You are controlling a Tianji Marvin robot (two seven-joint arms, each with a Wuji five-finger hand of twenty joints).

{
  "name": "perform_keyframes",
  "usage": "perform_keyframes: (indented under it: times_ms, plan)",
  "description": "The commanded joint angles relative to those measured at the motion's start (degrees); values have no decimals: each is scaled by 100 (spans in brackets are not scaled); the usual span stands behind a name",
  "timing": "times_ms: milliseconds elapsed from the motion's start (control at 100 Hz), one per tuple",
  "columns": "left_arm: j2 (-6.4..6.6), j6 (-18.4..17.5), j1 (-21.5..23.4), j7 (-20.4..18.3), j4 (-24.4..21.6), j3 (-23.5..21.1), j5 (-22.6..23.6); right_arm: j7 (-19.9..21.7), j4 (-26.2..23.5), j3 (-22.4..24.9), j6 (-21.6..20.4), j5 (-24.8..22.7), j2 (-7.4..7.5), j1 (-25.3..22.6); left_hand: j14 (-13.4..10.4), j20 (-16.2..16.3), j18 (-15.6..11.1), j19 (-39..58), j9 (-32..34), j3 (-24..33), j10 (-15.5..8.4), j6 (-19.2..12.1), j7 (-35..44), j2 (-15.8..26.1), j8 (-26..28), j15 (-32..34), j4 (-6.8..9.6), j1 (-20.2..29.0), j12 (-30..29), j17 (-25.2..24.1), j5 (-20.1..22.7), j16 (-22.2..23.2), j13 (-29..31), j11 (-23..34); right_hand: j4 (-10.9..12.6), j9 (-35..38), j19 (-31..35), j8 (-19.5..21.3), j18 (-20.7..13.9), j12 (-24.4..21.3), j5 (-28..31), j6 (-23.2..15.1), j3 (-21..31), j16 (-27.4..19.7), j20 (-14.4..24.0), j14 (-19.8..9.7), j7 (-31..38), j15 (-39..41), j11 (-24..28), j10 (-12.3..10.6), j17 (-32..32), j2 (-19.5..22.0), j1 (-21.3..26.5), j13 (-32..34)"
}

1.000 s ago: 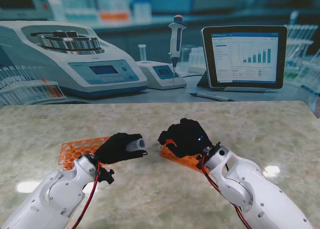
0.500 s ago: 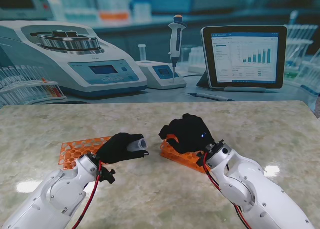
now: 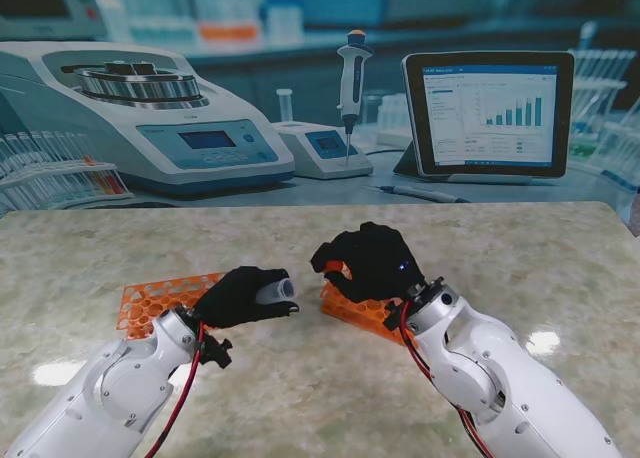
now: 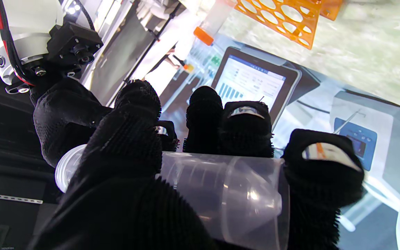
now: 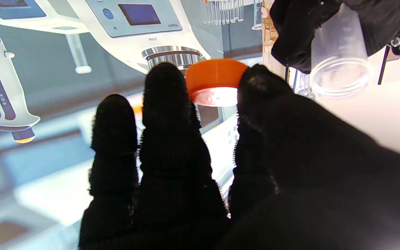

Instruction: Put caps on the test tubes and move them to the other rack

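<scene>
The left hand (image 3: 240, 294) gripped a clear test tube (image 3: 272, 291), held sideways over the bench (image 3: 300, 398), open mouth toward the right hand (image 3: 370, 263), which pinched an orange cap (image 5: 215, 81) just beside it, above the orange rack (image 3: 360, 313).

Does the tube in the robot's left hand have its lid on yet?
No. The test tube in the left hand has a bare open mouth; the right hand holds the orange cap apart.

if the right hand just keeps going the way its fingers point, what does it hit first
Most likely the open mouth of the clear test tube held by the left hand. The right hand pinches an orange cap aimed toward it; a gap remains and the alignment is uncertain.
</scene>
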Motion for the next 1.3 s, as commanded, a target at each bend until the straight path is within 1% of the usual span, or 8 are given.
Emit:
perform_keyframes:
  times_ms: [0,510,570,600,690,760,790,1290]
  plan:
    - [9,-10,10,-26,-12,6,-11,-25,-91,-50,31,66,-52,-12,-106,-127,-173,468,21,56,-203,-328,399,244,246,-43,-70,20,-10,105,77,-74,63,-59,332,685,112,112,-78,123,288,13,1112,-73,26,-252,72,220,595,-1035,45,148,996,191]
    - [9,-51,19,-20,-28,11,-15,-251,-87,-378,224,389,-165,99,-109,-128,-175,462,14,54,-205,-324,400,258,250,-51,-73,17,-10,99,67,-78,64,-60,339,695,116,113,-78,123,294,13,1113,-76,26,-254,73,222,602,-1068,63,164,993,201]
    - [9,-51,19,-20,-28,11,-15,-273,-67,-417,249,423,-177,119,-109,-128,-175,461,13,53,-209,-324,399,256,251,-51,-73,20,-10,98,63,-78,64,-60,339,690,116,112,-72,123,294,21,1110,-76,26,-252,74,221,602,-1016,63,157,998,202]
    - [9,-56,16,-18,-25,12,-16,-279,-61,-431,257,436,-181,125,-109,-128,-175,460,13,54,-209,-324,398,259,251,-51,-73,21,-9,96,61,-78,64,-59,339,697,117,112,-67,124,296,16,1110,-75,27,-254,75,224,605,-1051,64,163,994,206]
    - [8,-79,13,-12,-18,13,-17,-286,-45,-469,278,457,-187,142,-110,-128,-175,457,16,53,-212,-330,400,263,253,-52,-73,23,-9,93,61,-78,63,-58,342,701,118,110,-83,125,296,20,1110,-74,27,-254,76,225,608,-1021,66,166,995,207]
    - [7,-87,18,-9,-23,12,-18,-291,-30,-497,288,467,-191,153,-110,-128,-175,456,8,50,-206,-332,401,267,254,-52,-74,20,-9,92,59,-78,63,-61,343,700,118,109,-79,122,292,11,1108,-73,27,-251,74,226,605,-1091,65,174,992,209]
    - [7,-89,21,-8,-25,11,-16,-291,-24,-508,292,469,-191,157,-110,-128,-175,456,8,51,-206,-329,400,274,255,-52,-74,21,-9,91,56,-78,63,-61,342,692,118,110,-78,122,296,15,1106,-73,26,-253,75,227,603,-1022,65,164,996,211]
    - [7,-108,51,7,-60,-5,2,-276,74,-627,341,496,-196,215,-113,-127,-177,450,-2,28,-211,-339,399,285,262,-61,-76,26,-9,83,46,-80,60,-63,344,693,119,113,-67,123,300,24,1110,-73,26,-248,77,226,605,-1040,66,172,998,210]
